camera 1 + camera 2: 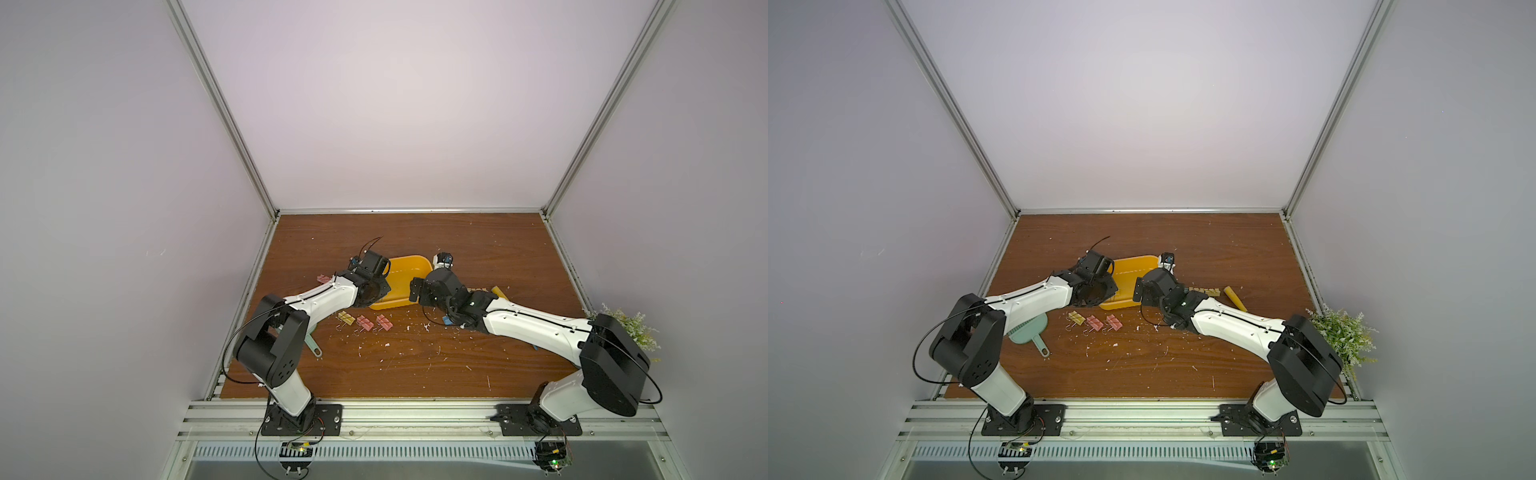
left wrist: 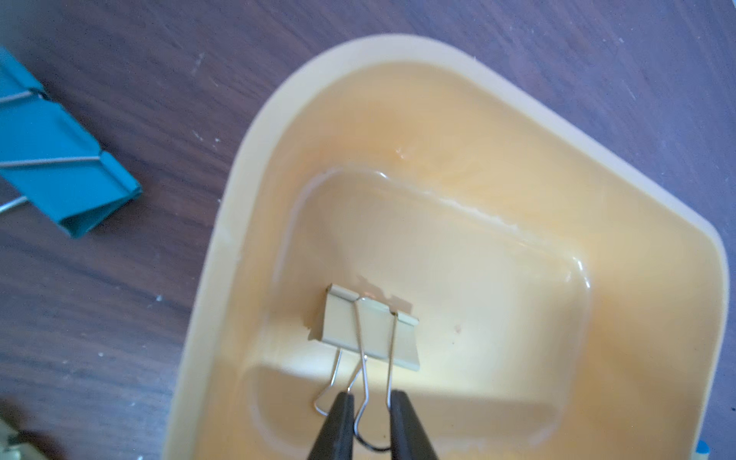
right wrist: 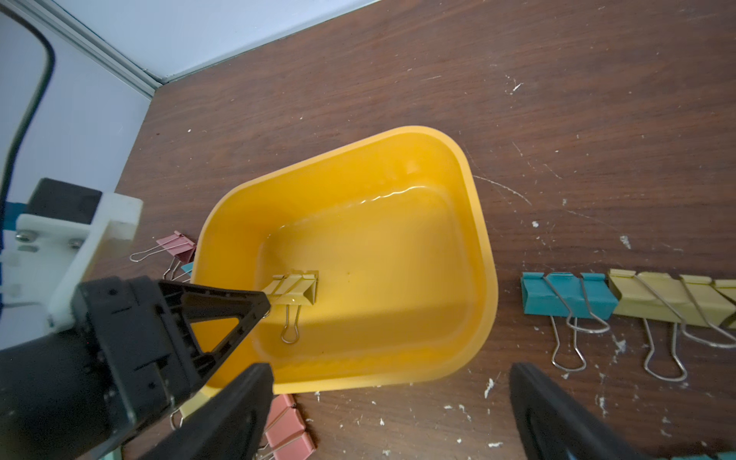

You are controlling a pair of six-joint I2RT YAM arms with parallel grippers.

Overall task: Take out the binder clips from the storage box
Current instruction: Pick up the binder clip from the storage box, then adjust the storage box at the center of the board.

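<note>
One pale yellow metal binder clip [image 2: 370, 334] with thin wire handles lies on the floor of the shallow yellow plastic storage box [image 2: 223, 278], the only clip inside it; the other pastel binder clips, teal and yellow in a row [image 3: 565, 294] and pink [image 3: 286, 430], lie on the brown wooden table [image 3: 557, 119] just outside the box. The left gripper [image 2: 372, 422] reaches into the box, its black fingers [image 2: 338, 422] narrow with a wire handle between them; whether they pinch it firmly I cannot tell. The right gripper [image 3: 392, 418] hovers at the box's rim, fingers spread wide, holding nothing. Likely failures from here: the thin wire slips out on the lift, since the hold is on a springy loop and not on the body; the handle pivots and the clip swings against the box wall; the light box, which nothing pins, drags or tips along with it.
</note>
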